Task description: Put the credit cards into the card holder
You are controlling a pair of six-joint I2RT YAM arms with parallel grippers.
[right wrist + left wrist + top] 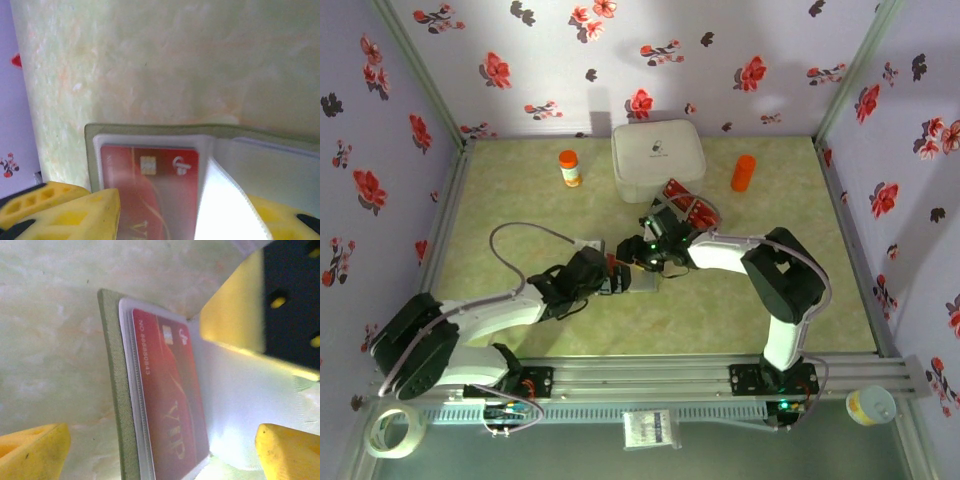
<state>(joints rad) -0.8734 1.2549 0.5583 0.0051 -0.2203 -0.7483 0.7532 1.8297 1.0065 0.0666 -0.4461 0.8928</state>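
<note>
The olive-green square folding card holder lay open and flat on the pale green marbled desk. It was on the near side of the large white rounded plastic box and apart from it. A glossy red credit card marked VIP sat inside a clear sleeve on one half of the card holder. Its long edges ran parallel to the olive border, which showed as a narrow strip outside the sleeve.

The left gripper was released, with its yellow fingers spread wide astride the card holder. Bare desk showed between one finger and the olive border. The right gripper was likewise released, its jaws standing apart over the card holder with a pale flap rising between them. In the left wrist view, one of its fingertips touched the pale grey inside, next to the card's long edge.

More red cards lay just beside the near right corner of the white box. An orange bottle with a white label stood to the left of the box and an orange cylinder to its right. Open desk extended near-left and near-right of the box, out to the wall edges.
</note>
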